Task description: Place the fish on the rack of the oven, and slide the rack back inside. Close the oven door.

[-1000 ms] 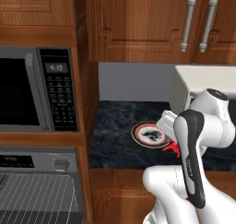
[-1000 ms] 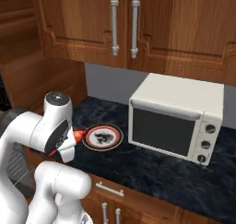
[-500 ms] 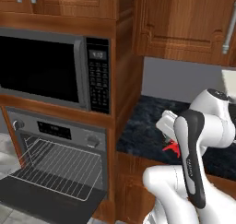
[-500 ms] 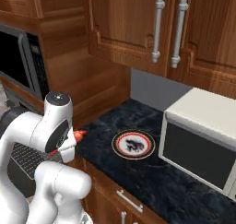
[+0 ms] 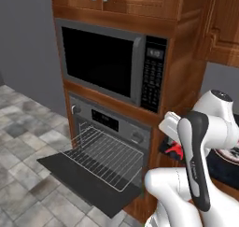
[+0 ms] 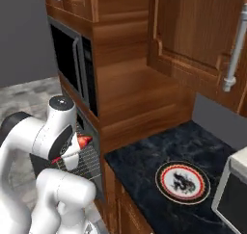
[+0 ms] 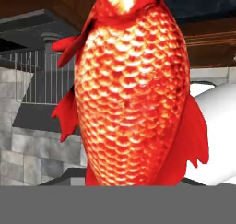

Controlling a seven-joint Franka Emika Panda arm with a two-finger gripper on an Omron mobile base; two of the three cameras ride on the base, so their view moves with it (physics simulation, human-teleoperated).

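Observation:
A red-orange fish (image 7: 133,89) hangs in my gripper (image 5: 172,145), which is shut on it beside the oven's right edge. The same fish (image 5: 176,150) peeks out red behind my forearm, and the fish (image 6: 83,140) shows again at the hand in the right base view. The grey oven (image 5: 112,123) sits under the microwave, its dark oven door (image 5: 88,184) folded down flat. Over the door lies the wire rack (image 5: 109,156), pulled out and bare. In the hand view the rack (image 7: 41,78) lies to the left of the fish.
A black-windowed microwave (image 5: 107,62) is built in above the oven. On the dark counter to the right lie a round dark-rimmed plate (image 6: 183,181) and a white toaster oven (image 6: 236,194). Grey tiled floor (image 5: 23,142) spreads left of the open door.
Both base views have swung left from the counter to the oven front, so the base has moved. The fish stays held in the shut gripper.

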